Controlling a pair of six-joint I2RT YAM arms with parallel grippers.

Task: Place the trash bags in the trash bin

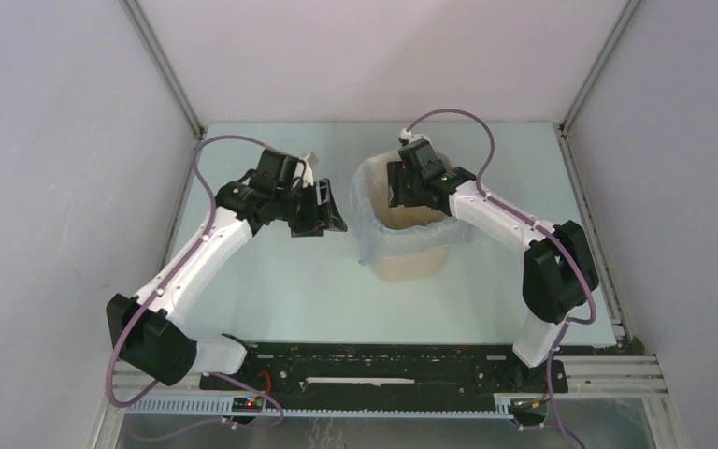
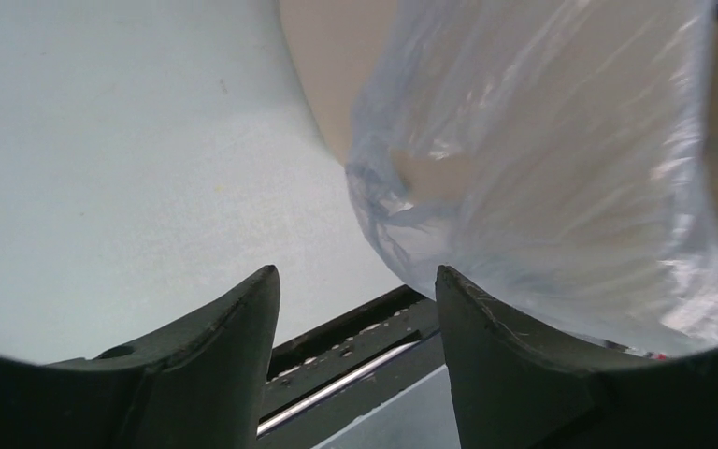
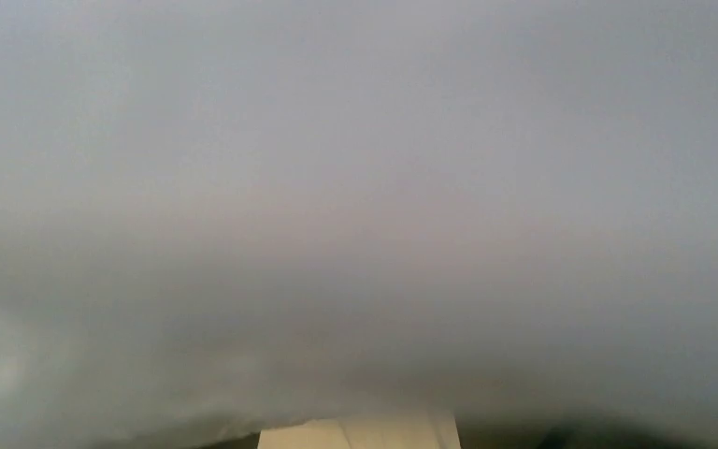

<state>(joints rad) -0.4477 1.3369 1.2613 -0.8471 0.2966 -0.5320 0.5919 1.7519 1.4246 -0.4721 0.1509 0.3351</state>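
Note:
The beige trash bin [image 1: 411,265] stands upright at mid-table. The pale-blue trash bag [image 1: 374,238] is draped over its mouth and hangs down the outside walls. My left gripper [image 1: 332,210] is open and empty just left of the bin. In the left wrist view its fingers [image 2: 355,281] stand apart, with the bag [image 2: 561,168] and the bin wall [image 2: 337,65] just ahead on the right. My right gripper [image 1: 402,187] is inside the bin mouth. Its fingers are hidden. The right wrist view is filled with blurred film [image 3: 355,187] above a beige strip [image 3: 355,435].
The pale-green table [image 1: 271,290] is enclosed by white walls on the left, right and back. The black base rail [image 1: 383,365] runs along the near edge. Purple cables loop above both arms.

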